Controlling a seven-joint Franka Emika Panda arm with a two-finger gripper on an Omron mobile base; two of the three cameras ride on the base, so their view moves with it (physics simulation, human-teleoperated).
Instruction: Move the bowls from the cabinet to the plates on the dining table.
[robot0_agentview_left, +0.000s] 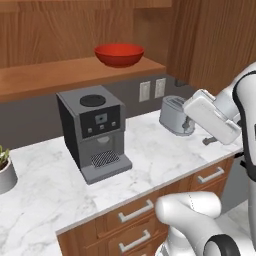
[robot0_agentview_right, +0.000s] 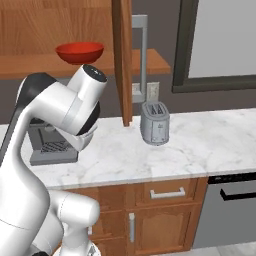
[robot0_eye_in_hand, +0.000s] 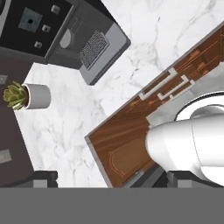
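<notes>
A glossy red bowl (robot0_agentview_left: 119, 54) (robot0_agentview_right: 80, 51) sits on the bottom shelf of the brown wooden cabinet (robot0_agentview_left: 65, 74), whose door (robot0_agentview_right: 121, 60) stands swung open. My arm is folded in front of the counter, well below and to the right of the bowl. In the hand view my gripper (robot0_eye_in_hand: 109, 178) points down at the counter edge, open, its dark fingertips (robot0_eye_in_hand: 43, 177) far apart with nothing between them. The plates and the dining table are out of view.
Under the shelf a grey coffee machine (robot0_agentview_left: 95, 132) (robot0_eye_in_hand: 65, 35) stands on the marble counter (robot0_agentview_left: 165, 155). A silver toaster (robot0_agentview_left: 175, 116) (robot0_agentview_right: 155, 122) stands to its right, a potted plant (robot0_agentview_left: 5, 170) (robot0_eye_in_hand: 28, 95) to its left. Drawers (robot0_agentview_left: 135, 212) run below.
</notes>
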